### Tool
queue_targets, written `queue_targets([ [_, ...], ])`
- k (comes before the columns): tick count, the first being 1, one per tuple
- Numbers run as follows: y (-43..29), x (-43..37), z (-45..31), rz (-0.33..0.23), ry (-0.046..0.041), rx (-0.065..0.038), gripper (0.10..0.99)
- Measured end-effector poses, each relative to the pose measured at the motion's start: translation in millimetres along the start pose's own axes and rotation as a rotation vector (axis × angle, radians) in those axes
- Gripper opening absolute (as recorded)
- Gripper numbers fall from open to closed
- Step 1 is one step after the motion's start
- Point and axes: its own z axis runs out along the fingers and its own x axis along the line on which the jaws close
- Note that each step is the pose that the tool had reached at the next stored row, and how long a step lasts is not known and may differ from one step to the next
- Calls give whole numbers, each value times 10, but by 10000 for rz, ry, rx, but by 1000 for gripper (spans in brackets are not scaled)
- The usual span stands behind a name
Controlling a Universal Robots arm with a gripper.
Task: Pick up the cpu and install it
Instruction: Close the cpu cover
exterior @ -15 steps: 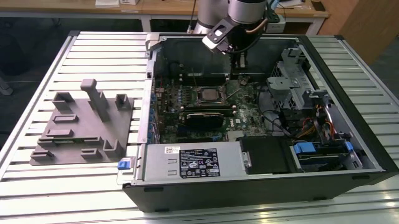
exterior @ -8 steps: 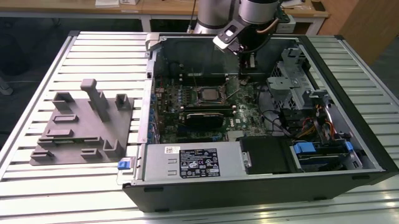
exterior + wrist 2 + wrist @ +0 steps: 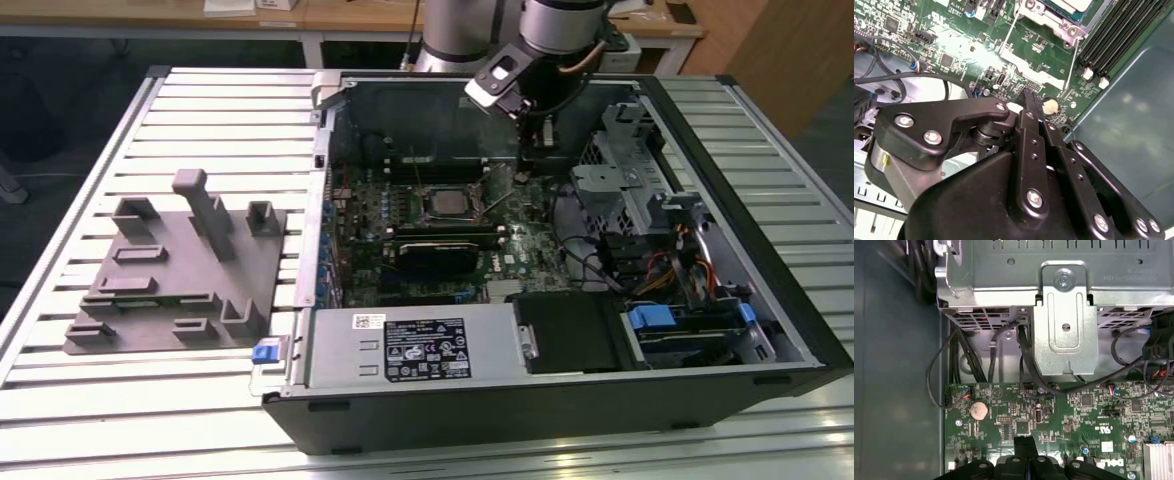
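Fingers (image 3: 1028, 107) pressed together, nothing pinched.
Gripper (image 3: 1025, 444) held over motherboard (image 3: 1079, 415) edge, near case wall (image 3: 899, 390); cpu (image 3: 447, 204) seen in socket (image 3: 1046, 22).

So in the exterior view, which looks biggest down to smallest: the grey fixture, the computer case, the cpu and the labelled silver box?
1. computer case
2. grey fixture
3. silver box, which lies a bit nearer the camera yet looks smaller than the fixture
4. cpu, clearly the smallest

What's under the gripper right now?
Green motherboard, near the coin battery; the cpu sits apart in its socket. The gripper covers the spot right below its tips.
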Motion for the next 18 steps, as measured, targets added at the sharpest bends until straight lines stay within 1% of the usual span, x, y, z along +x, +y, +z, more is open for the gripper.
queue_targets([
  [5,25,1,56,0,1,0,106],
  [12,26,-1,166,2,0,0,106],
  [18,24,-1,175,2,-1,0,106],
])
